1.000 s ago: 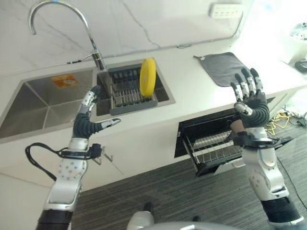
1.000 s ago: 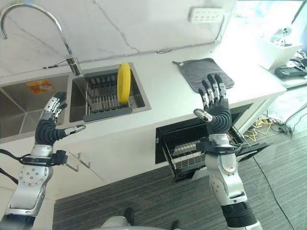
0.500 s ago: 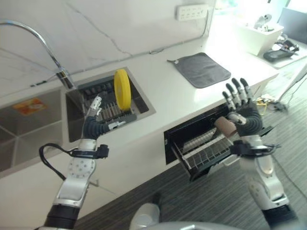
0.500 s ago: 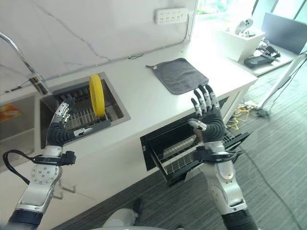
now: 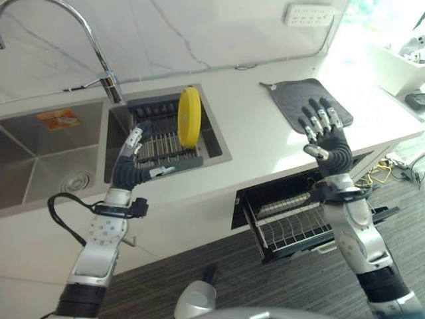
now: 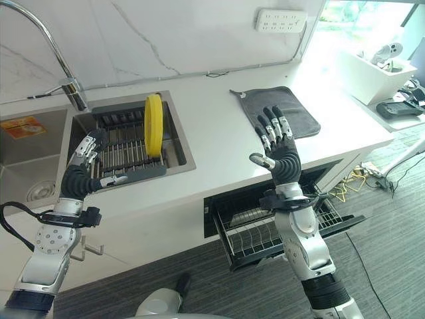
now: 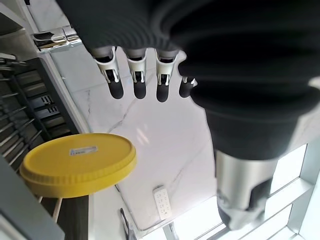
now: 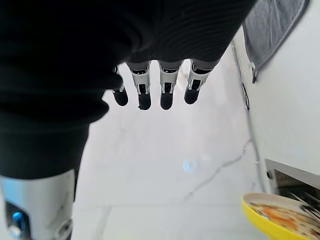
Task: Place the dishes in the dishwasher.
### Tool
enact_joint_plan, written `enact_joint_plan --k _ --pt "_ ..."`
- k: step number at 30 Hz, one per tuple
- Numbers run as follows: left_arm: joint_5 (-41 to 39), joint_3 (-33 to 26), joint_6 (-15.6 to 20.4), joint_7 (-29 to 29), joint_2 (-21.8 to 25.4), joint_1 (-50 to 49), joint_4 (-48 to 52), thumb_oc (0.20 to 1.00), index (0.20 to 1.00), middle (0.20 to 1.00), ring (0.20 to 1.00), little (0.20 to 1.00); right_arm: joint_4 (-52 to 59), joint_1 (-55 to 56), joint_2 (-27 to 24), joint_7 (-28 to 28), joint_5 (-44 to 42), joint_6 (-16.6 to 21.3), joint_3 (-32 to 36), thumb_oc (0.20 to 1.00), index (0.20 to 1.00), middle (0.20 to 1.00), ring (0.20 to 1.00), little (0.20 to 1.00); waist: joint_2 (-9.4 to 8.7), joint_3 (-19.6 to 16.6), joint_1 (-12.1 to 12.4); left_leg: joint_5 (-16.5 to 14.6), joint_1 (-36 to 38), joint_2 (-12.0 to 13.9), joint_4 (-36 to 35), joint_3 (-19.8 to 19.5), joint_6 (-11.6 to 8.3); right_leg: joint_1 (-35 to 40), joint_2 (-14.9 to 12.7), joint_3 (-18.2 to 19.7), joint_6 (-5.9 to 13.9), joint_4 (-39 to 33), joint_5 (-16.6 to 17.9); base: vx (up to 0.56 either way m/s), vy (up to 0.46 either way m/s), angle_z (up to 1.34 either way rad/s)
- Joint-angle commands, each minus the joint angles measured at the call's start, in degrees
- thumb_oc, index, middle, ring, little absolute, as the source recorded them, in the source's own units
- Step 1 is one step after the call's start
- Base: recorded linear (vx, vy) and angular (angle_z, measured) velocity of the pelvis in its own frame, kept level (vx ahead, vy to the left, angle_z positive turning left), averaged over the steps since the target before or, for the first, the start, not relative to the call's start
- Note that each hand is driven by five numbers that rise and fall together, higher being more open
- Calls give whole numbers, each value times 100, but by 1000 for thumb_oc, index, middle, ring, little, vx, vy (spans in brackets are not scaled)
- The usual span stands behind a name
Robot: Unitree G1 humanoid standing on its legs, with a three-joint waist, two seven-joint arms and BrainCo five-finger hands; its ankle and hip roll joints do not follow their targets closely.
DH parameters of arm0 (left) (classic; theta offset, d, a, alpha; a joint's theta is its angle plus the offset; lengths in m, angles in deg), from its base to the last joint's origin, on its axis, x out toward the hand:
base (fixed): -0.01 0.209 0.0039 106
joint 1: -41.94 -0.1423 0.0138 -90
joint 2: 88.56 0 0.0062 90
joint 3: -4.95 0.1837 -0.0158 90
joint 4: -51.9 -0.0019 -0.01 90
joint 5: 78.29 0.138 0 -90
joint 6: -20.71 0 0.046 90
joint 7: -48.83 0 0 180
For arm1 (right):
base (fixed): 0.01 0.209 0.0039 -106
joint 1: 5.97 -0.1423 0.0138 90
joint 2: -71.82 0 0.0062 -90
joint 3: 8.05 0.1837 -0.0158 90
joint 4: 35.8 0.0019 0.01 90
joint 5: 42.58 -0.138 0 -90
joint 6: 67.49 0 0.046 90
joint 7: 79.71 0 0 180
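Standing on edge in the dark dish rack [image 5: 174, 143] inside the right-hand sink basin [image 5: 219, 151], one yellow plate [image 5: 189, 117] has its rim running near to far and its faces turned left and right. Both hands are raised with fingers spread and hold nothing: the left hand [image 5: 131, 168] near the rack's near-left corner, the right hand [image 5: 327, 143] over the counter's near edge, beside one grey mat [image 5: 307, 101]. Below it, one dishwasher drawer [image 5: 300, 224] stands pulled out. Against half a second ago the camera has swung, and the left hand is still short of the plate.
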Motion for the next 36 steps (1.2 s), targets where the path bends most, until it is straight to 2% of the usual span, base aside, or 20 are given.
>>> enact_joint_plan --k 1,3,6,11,15,20,26,29,31,36 --pt "155 -15 192 44 160 226 140 1000 1000 1000 1000 1000 407 -294 5 -84 181 -61 -139 1000 1000 1000 1000 1000 210 -369 54 -201 134 403 -180 -17 -90 -302 10 -232 -142 328 44 18 12 15" --pt "123 15 206 83 179 266 138 1000 1000 1000 1000 1000 340 -417 32 42 162 -165 -242 1000 1000 1000 1000 1000 198 -390 104 -167 146 399 -240 -56 -96 -269 13 -280 -139 301 49 25 11 8" --pt "128 99 224 135 202 325 136 1000 1000 1000 1000 1000 15 -701 205 460 -509 -209 -287 1000 1000 1000 1000 1000 146 -416 213 -165 145 372 -233 -171 -98 -225 30 -357 -145 257 77 46 11 17" --pt "37 131 246 386 227 296 213 1000 1000 1000 1000 1000 -435 -1290 479 765 -219 -537 -414 1000 1000 1000 1000 1000 112 -408 484 -259 126 308 -69 -342 -54 -184 12 -575 -200 311 50 61 28 22" --pt "-89 103 300 696 328 285 254 1000 1000 1000 1000 1000 -920 -1663 548 867 -334 -611 -380 1000 1000 1000 1000 1000 51 -449 697 -221 147 275 -143 -503 -53 -82 7 -821 -185 273 64 92 18 27" --pt "-41 46 328 988 475 280 288 1000 1000 1000 1000 1000 -1309 -1889 767 963 -790 -576 -201 1000 1000 1000 1000 1000 9 -475 876 -191 183 232 -194 -696 -30 12 7 -1012 -171 295 47 99 16 32" --pt "-212 4 436 1268 615 231 328 1000 1000 1000 1000 1000 -1952 -2079 846 1068 -1039 -496 74 1000 1000 1000 1000 1000 48 -471 1047 -219 225 225 -185 -815 -33 121 -41 -1180 -147 328 14 94 18 8" --pt "-273 23 444 1346 713 263 322 1000 1000 1000 1000 1000 -2331 -2267 796 1239 -1076 -327 236 1000 1000 1000 1000 1000 50 -463 1113 -230 211 226 -149 -847 -38 170 -61 -1244 -132 314 22 77 -10 8" --pt "-305 18 477 1371 791 259 314 1000 1000 1000 1000 1000 -2490 -2385 739 1445 -921 -82 359 1000 1000 1000 1000 1000 59 -460 1147 -240 212 236 -143 -872 -38 184 -70 -1263 -127 316 19 55 -16 3" --pt "-364 3 528 1373 886 200 206 1000 1000 1000 1000 1000 -2367 -2300 618 1590 -933 87 550 1000 1000 1000 1000 1000 105 -466 1119 -258 235 245 -129 -862 -33 176 -108 -1277 -106 347 16 13 -3 1"
